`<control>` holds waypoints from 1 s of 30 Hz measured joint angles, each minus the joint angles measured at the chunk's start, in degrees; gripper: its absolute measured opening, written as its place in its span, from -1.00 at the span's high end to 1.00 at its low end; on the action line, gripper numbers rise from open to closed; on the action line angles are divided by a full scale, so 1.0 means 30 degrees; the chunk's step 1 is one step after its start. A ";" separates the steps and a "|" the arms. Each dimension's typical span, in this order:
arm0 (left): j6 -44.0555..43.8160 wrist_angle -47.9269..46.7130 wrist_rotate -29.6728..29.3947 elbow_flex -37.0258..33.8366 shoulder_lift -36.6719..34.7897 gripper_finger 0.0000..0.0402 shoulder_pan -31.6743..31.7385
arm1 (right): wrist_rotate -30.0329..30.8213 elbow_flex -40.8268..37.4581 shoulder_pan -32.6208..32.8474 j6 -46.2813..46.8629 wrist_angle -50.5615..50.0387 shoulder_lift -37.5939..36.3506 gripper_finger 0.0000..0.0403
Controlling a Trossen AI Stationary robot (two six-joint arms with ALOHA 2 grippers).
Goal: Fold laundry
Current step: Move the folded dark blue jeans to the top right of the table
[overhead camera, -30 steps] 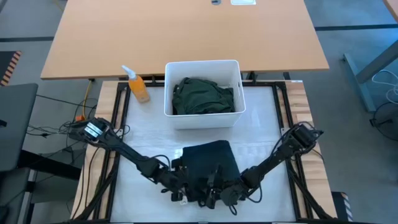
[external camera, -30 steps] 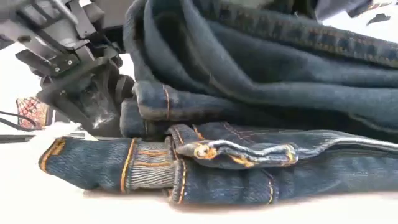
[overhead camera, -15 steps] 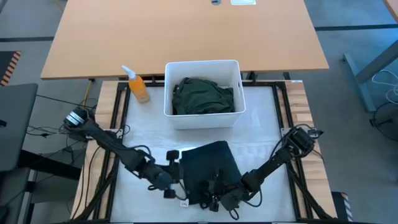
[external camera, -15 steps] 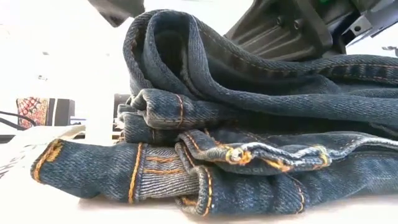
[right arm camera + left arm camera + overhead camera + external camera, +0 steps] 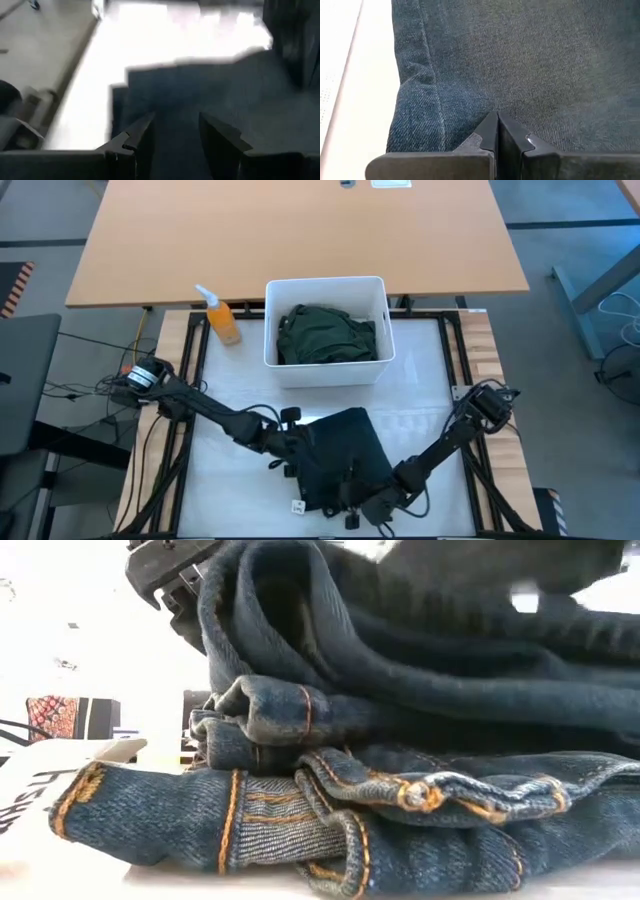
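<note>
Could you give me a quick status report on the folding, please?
Left gripper shut, pressing on the folded jeans. Right gripper open at the jeans' near edge. Green garment waits in the white bin. Nothing in the way.

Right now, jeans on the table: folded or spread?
Folded. The jeans lie in stacked layers in the low view, a compact bundle from above.

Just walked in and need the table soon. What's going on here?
A two-armed robot is folding laundry. Both arms work on dark blue denim jeans, folded in a stack at the table's near edge. The left end effector, shut, rests on the denim; the right end effector stands open at the stack's near edge. A dark green garment lies in the white rectangular plastic bin.
</note>
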 joint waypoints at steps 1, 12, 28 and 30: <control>0.0106 -0.0009 0.0108 0.0000 -0.0007 1.00 0.0022 | 0.0220 0.0185 0.0077 -0.0459 0.0078 -0.0297 0.12; 0.1236 -0.0724 0.2726 0.0000 -0.0327 1.00 -0.0029 | -0.0156 0.1068 -0.1510 -0.1413 0.3598 0.1475 0.12; 0.1261 -0.2157 0.3712 -0.1500 -0.0357 1.00 0.0671 | -0.0032 0.2970 -0.0519 -0.0319 0.2501 0.4881 0.31; 0.0858 -0.2108 0.4129 -0.2136 -0.0412 1.00 0.0806 | -0.0047 0.2964 -0.0519 -0.0011 0.1688 0.4844 0.33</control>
